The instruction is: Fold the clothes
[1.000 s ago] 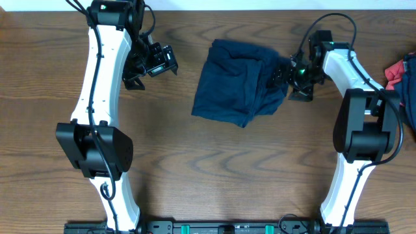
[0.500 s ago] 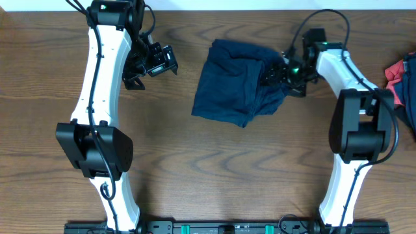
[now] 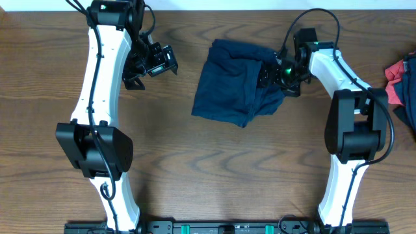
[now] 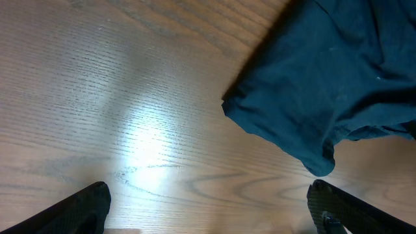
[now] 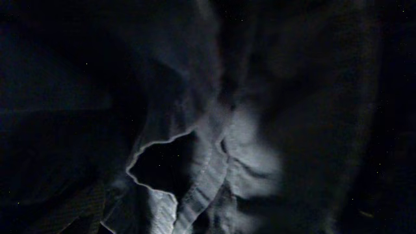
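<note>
The clothes (image 3: 237, 81) are a dark navy garment lying crumpled and partly folded on the wooden table at top centre. My right gripper (image 3: 270, 73) is down on the garment's right edge. In the right wrist view dark fabric folds (image 5: 214, 156) fill the frame, with a dark finger just visible at the lower left, so the jaws look spread over the cloth. My left gripper (image 3: 156, 62) is open and empty, left of the garment and apart from it. The left wrist view shows both fingers wide apart (image 4: 208, 211) above bare wood, with the garment's corner (image 4: 312, 97) ahead.
A red cloth (image 3: 396, 73) and another dark piece of clothing (image 3: 409, 107) lie at the table's right edge. The wooden table (image 3: 214, 169) extends toward the front. The arm bases stand at the front edge.
My right gripper has moved left and slightly up, from the garment's right edge further onto the fabric. The left arm and the garment's outline have stayed much the same.
</note>
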